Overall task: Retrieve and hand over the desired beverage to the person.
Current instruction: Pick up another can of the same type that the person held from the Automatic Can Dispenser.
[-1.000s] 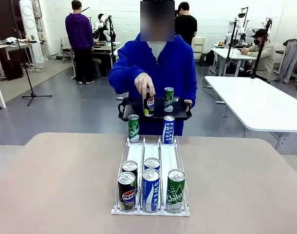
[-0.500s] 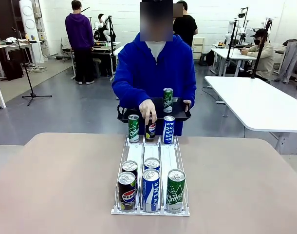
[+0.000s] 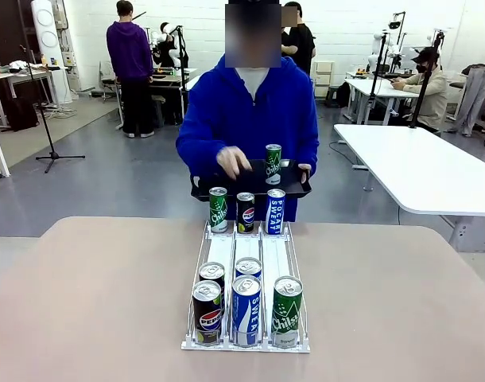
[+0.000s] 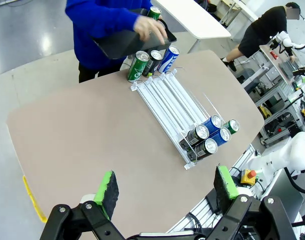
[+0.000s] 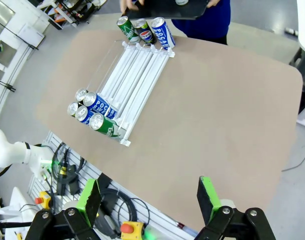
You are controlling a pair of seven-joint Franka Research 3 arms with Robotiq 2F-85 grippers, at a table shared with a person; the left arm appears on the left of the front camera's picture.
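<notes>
The left jaws stand wide open and hold nothing, their green pads (image 4: 107, 186) spread over the tabletop (image 3: 107, 302), well apart from the rack (image 3: 221, 253). The right jaws are likewise fully apart and empty, pads (image 5: 208, 193) also well apart from the rack. The person (image 3: 250, 111) stands just beyond the rack's far end, holding a black tray (image 3: 294, 188) there with one hand (image 3: 306, 169); the other hand (image 3: 231, 161), blurred, is above the tray. A tray can (image 3: 273, 163), green, stands upright on the tray. At the rack's far end three cans stand upright, one per lane: far Chilsung (image 3: 218, 209), far Pepsi (image 3: 246, 212), far Pocari (image 3: 275, 211). At its near end stand near Pepsi (image 3: 207, 312), near Pocari (image 3: 246, 310) and near Chilsung (image 3: 287, 311), with a fourth can (image 3: 211, 273) right behind near Pepsi and a fifth can (image 3: 248, 267) right behind near Pocari. Which drink is wanted cannot be told.
</notes>
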